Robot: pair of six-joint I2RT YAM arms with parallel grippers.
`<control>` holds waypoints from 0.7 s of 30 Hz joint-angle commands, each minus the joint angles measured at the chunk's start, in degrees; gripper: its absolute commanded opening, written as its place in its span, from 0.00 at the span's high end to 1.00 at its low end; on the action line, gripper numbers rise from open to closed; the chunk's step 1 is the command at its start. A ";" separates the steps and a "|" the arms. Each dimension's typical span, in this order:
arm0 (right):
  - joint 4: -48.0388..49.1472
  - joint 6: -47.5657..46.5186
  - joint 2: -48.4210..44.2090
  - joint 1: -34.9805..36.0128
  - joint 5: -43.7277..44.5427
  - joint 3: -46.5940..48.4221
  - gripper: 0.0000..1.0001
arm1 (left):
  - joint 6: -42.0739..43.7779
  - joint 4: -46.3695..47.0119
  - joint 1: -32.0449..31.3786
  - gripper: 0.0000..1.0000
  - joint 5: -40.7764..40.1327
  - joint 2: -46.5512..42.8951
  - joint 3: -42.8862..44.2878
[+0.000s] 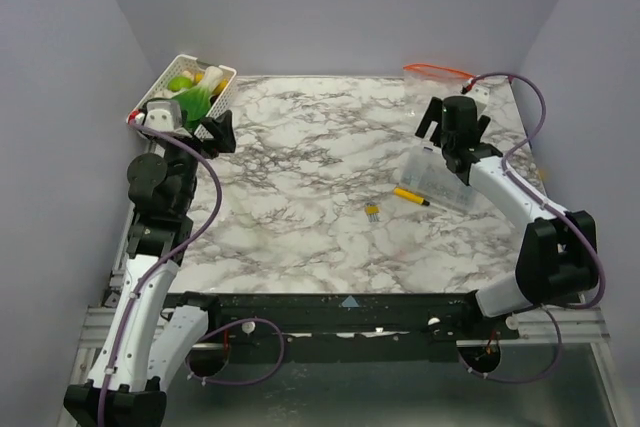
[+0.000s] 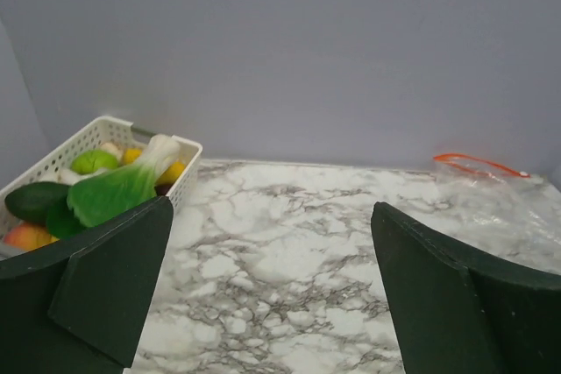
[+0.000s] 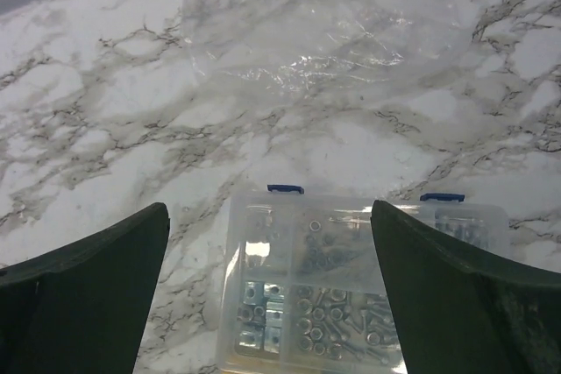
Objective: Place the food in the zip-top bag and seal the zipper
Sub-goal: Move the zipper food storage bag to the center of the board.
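The food (image 1: pixel 193 85) lies in a white lattice basket (image 1: pixel 225 82) at the table's far left corner. The left wrist view shows a green leafy vegetable (image 2: pixel 114 192), a lime-green piece and yellow and orange pieces in the basket (image 2: pixel 83 139). The clear zip-top bag (image 1: pixel 447 95) lies at the far right, its orange-red zipper (image 1: pixel 437 71) along the far edge. The bag (image 2: pixel 504 212) and zipper (image 2: pixel 478 164) also show in the left wrist view, and the bag (image 3: pixel 298 41) in the right wrist view. My left gripper (image 1: pixel 216 133) (image 2: pixel 272 209) is open and empty next to the basket. My right gripper (image 1: pixel 453 132) (image 3: pixel 269 212) is open and empty, above the table just short of the bag.
A rigid clear compartment box (image 1: pixel 435 179) (image 3: pixel 324 295) of nuts and bolts sits under the right gripper. A yellow marker pen (image 1: pixel 411 196) and a small yellow item (image 1: pixel 371 211) lie on the marble table, right of the middle. Purple-grey walls close the back and both sides.
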 commanded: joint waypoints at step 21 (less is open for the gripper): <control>9.77 -6.70 39.30 -5.71 3.22 33.91 0.00 | -0.13 -6.29 -3.60 0.01 13.99 5.01 2.51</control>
